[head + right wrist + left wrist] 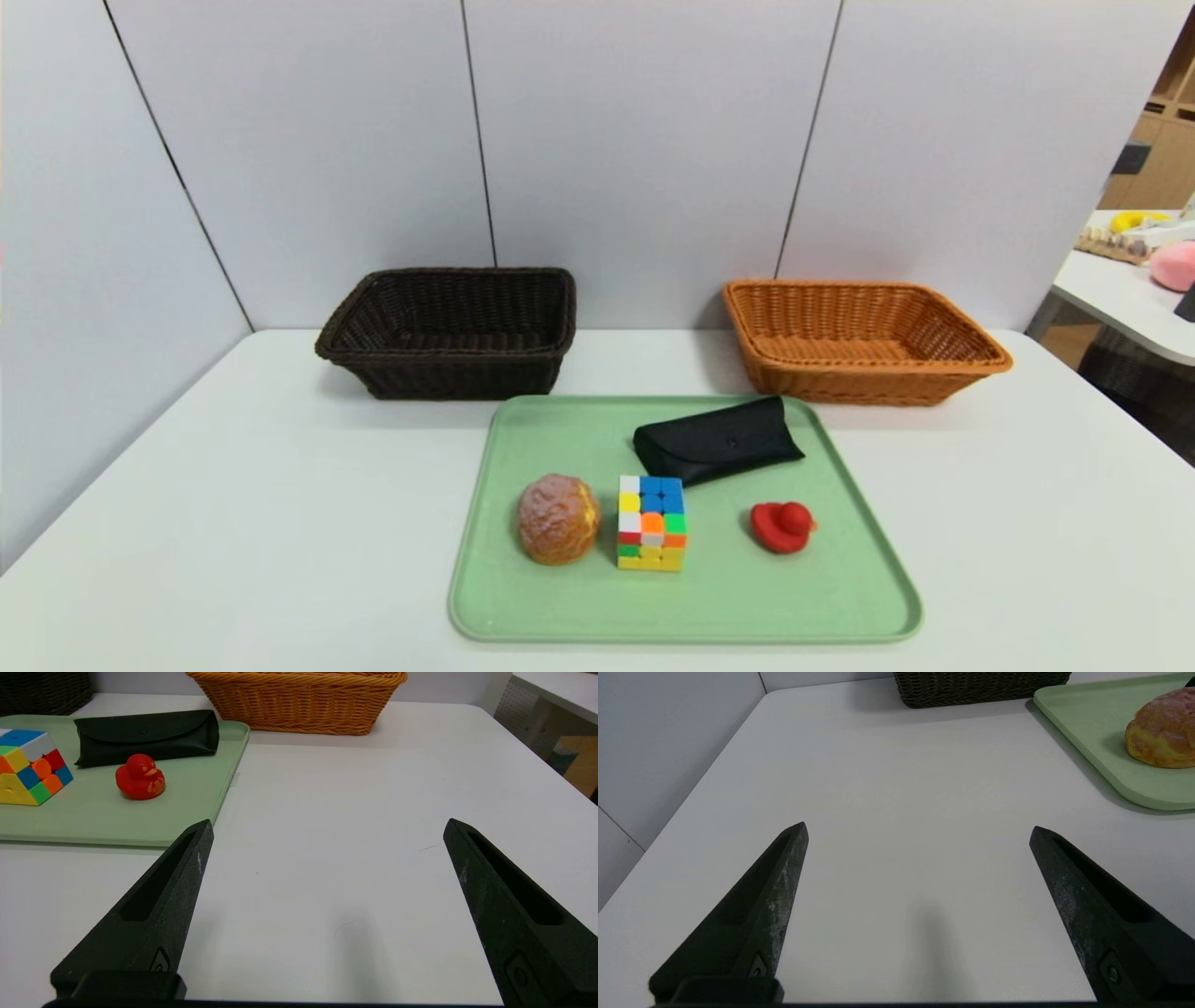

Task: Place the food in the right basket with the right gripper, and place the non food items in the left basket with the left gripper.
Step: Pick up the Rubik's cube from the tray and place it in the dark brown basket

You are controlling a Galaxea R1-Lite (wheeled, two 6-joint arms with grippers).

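Currently, 4 items sit on the green tray (579, 607): cream puff (558, 519), puzzle cube (652, 523), glasses case (719, 441), rubber duck (782, 526). Behind are the dark wicker basket (448, 373), left, and tan wicker basket (859, 383), right. Left gripper (919, 833) and right gripper (329, 828) hover over white table (233, 523), spread wide, empty.

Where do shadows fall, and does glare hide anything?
Head view: soft shadow beside the dark basket, no glare hiding the cube. Left wrist view: shadow along the tray's edge. Right wrist view: faint sheen on the case.
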